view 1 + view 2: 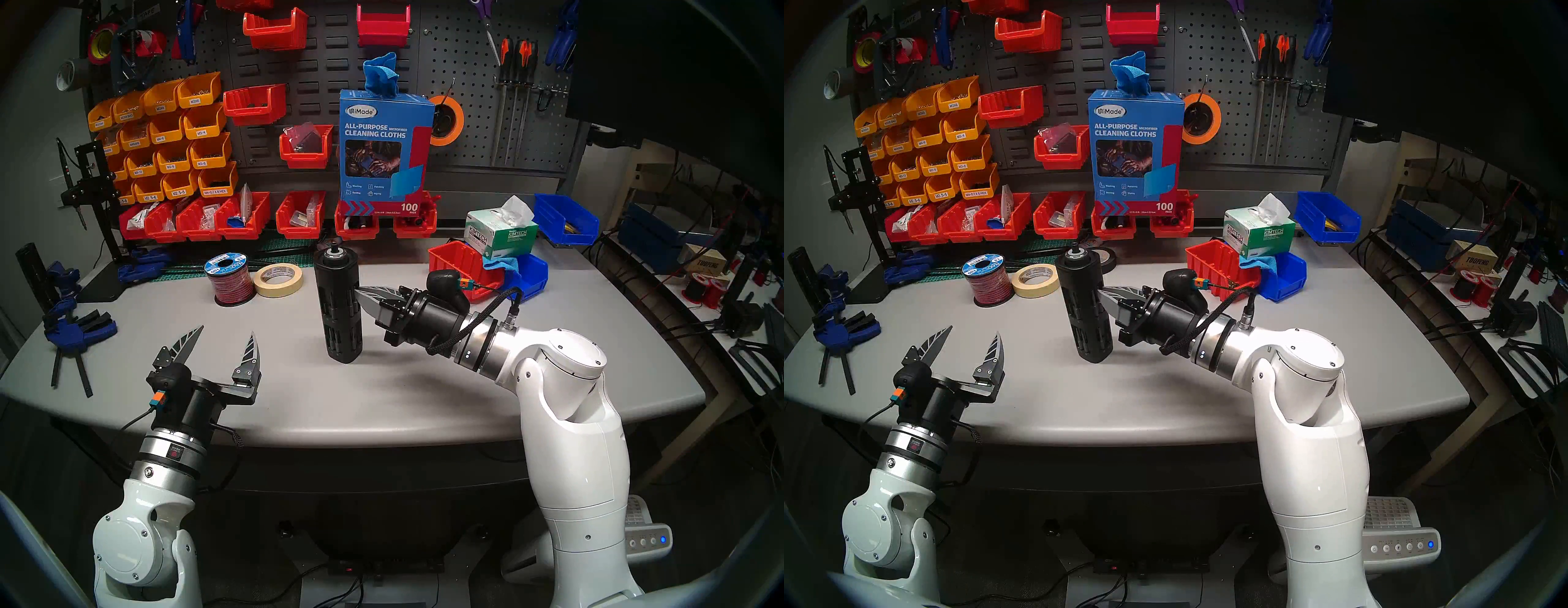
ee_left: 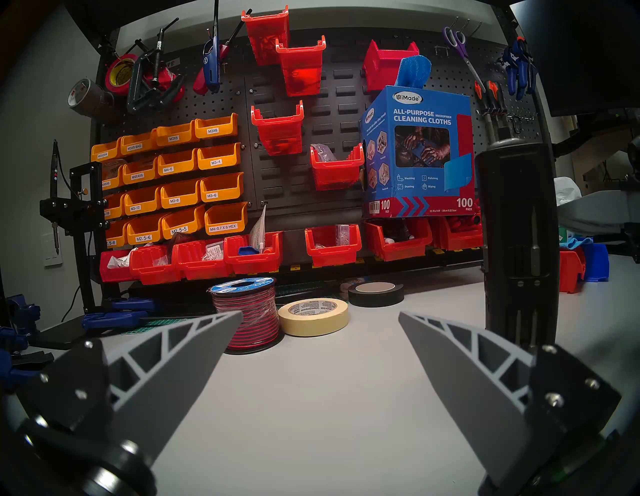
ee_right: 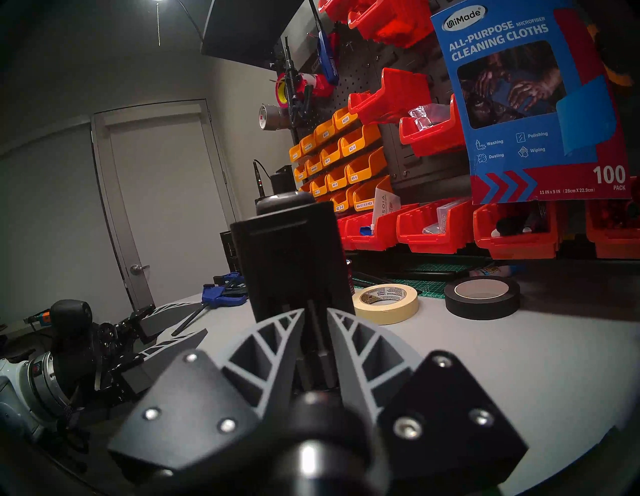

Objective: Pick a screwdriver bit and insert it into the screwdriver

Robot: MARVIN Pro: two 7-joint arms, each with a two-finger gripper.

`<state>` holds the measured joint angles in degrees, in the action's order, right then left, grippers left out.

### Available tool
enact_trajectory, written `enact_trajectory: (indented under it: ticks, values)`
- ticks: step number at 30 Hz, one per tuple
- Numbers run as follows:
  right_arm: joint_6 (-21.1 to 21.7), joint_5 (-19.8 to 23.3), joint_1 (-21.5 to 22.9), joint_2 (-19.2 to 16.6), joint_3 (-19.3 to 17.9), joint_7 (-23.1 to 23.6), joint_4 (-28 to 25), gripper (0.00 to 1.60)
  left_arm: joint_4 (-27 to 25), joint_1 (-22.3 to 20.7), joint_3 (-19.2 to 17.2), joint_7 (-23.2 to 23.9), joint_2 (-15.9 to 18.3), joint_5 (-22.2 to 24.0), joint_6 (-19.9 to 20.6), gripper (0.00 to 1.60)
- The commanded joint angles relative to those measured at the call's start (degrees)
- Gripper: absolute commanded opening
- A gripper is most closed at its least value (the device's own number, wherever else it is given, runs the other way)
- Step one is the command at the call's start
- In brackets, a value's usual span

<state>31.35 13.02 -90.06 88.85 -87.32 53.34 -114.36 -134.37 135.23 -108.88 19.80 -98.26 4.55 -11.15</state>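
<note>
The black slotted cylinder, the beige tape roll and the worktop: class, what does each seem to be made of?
The black slotted cylinder: probably matte plastic, dull with no glare, with a shiny metal-looking ring at the top. The beige tape roll: likely crepe paper masking tape, flat cream, on a printed card-like core. The worktop: smooth pale grey, softly sheened; laminate perhaps, not certain.

Grey table (image 1: 424, 395). Standing upright mid-table: black slotted screwdriver (image 1: 338, 305). Behind it to the left: wire spool (image 1: 230, 278) touching masking tape roll (image 1: 278, 279). Black tape roll (image 2: 375, 293) further back. Blue clamp (image 1: 78, 335) at left edge. Red bin (image 1: 460, 265) and blue bin (image 1: 530, 274) right rear.
</note>
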Motion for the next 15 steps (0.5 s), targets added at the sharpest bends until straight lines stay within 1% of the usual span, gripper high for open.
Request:
enact_trajectory:
  ticks: [1, 9, 13, 15]
  values:
    - [0.1, 0.2, 2.4, 0.2, 0.1, 0.2, -0.7, 0.63, -1.9, -0.4, 0.1, 0.0, 0.0, 0.1, -0.5, 1.60]
    - [0.2, 0.2, 3.0, 0.2, 0.4, 0.4, -0.1, 0.61, -1.9, -0.5, 0.1, 0.2, -0.1, 0.1, -0.5, 1.60]
    - [0.3, 0.1, 3.1, 0.2, 0.5, 0.4, 0.0, 0.56, -1.9, -0.5, 0.1, 0.3, -0.2, 0.1, -0.5, 1.60]
    - [0.2, 0.1, 3.1, 0.2, 0.5, 0.4, 0.0, 0.47, -1.9, -0.5, 0.0, 0.3, -0.2, 0.1, -0.5, 1.60]
